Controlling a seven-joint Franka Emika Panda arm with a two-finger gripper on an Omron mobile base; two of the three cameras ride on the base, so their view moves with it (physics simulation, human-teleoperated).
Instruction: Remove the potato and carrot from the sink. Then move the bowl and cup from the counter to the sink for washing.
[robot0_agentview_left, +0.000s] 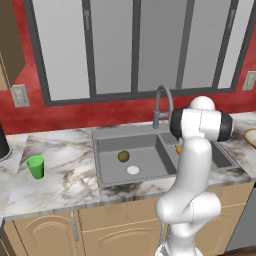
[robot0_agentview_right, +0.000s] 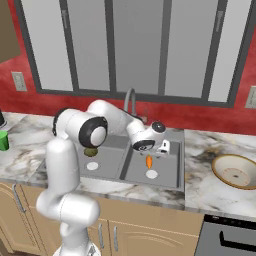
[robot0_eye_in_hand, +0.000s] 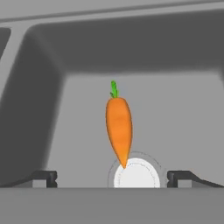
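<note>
Carrot (robot0_eye_in_hand: 118, 126) lies on the floor of the right basin of the sink (robot0_agentview_left: 107, 134), its tapered tip touching the edge of the white drain disc (robot0_eye_in_hand: 136, 174) and its green top pointing away from the hand. In the hand view it sits centred between the two finger tips (robot0_eye_in_hand: 43, 177), which stand wide apart at either side with nothing between them; the jaws are fully open and clear of the carrot. The gripper (robot0_agentview_right: 159, 152) hangs over the right basin, just above the carrot. The potato (robot0_agentview_left: 123, 156) rests in the left basin, near its own drain. The cup (robot0_agentview_left: 36, 166) stands on the counter (robot0_agentview_left: 70, 175) left of the sink; the bowl (robot0_agentview_right: 235, 171) sits on the counter to the right.
</note>
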